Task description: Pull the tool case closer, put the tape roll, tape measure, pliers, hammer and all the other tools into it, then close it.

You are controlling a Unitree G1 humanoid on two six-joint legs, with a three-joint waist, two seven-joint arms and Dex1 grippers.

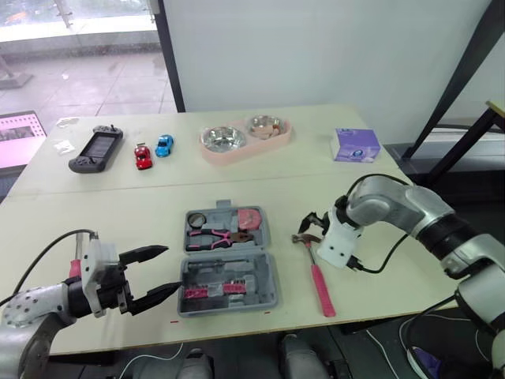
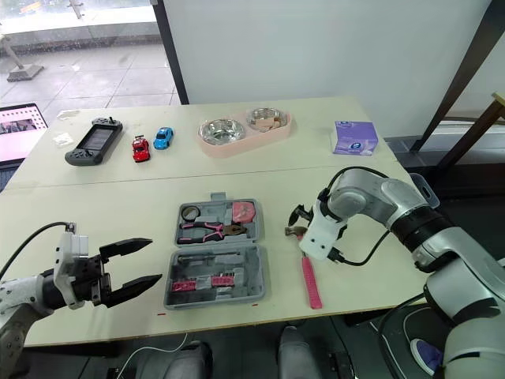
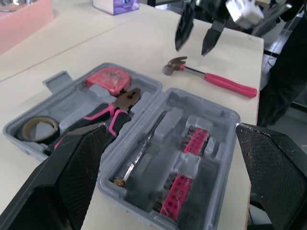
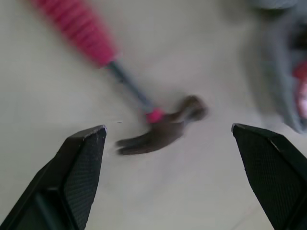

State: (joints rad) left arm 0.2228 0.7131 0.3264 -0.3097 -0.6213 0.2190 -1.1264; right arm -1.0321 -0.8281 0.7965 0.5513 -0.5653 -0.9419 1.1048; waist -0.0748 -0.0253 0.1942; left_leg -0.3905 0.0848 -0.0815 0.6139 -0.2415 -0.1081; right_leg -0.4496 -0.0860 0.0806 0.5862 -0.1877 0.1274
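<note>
The grey tool case [image 1: 264,237] lies open near the table's front edge. Its far half holds the tape roll [image 1: 196,219], the pink-handled pliers [image 1: 211,235] and the red tape measure [image 1: 251,219]. The near half holds pink bit racks [image 3: 184,179] and a thin screwdriver [image 3: 141,155]. Just right of the case, the pink-handled hammer [image 1: 319,278] lies on the table. My right gripper [image 1: 312,223] hovers open directly over the hammer head [image 4: 163,127], with nothing between its fingers. My left gripper [image 1: 170,268] is open and empty at the case's left side.
Along the back of the table stand a handheld game console [image 1: 96,148], a red toy car [image 1: 143,156], a blue toy car [image 1: 164,145], a pink double bowl [image 1: 245,138] and a purple tissue box [image 1: 356,145]. The table's front edge [image 1: 237,332] runs just below the case.
</note>
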